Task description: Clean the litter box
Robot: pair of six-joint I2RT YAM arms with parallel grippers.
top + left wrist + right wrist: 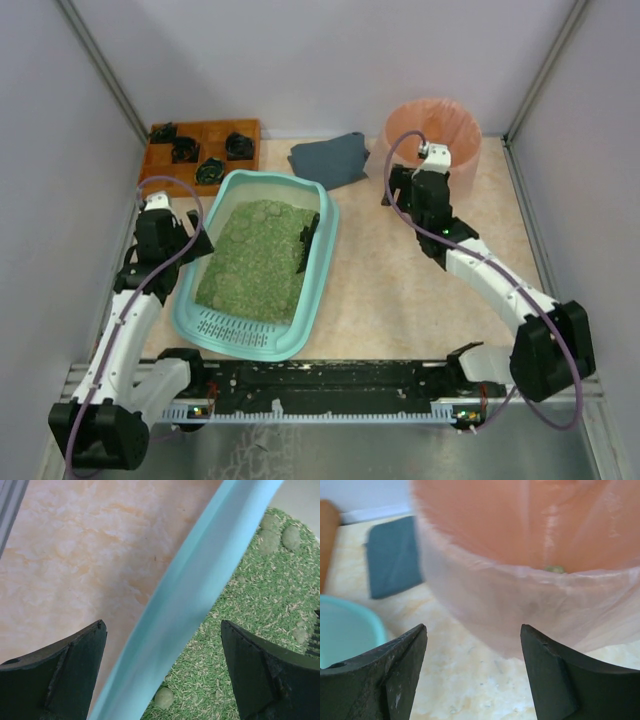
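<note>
One litter box [262, 347] sits on the one table [400, 290], with one black scoop [310, 240] in it at 3 o'clock. One wooden tray [210, 133] at 11 o'clock holds four black pieces [238, 146]. One dark cloth [330, 158] lies at 12 o'clock. One pink-lined bin [470, 150] stands at 1 o'clock, with one small greenish lump [554, 569] inside. At least three round clumps [164, 698] show in the litter. There are two arms [125, 320] with one gripper each: left gripper [162, 625] and right gripper [474, 630].

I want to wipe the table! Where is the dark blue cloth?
In the top view, the cloth lies at the back, between the wooden tray and the pink-lined bin, just behind the litter box.
</note>
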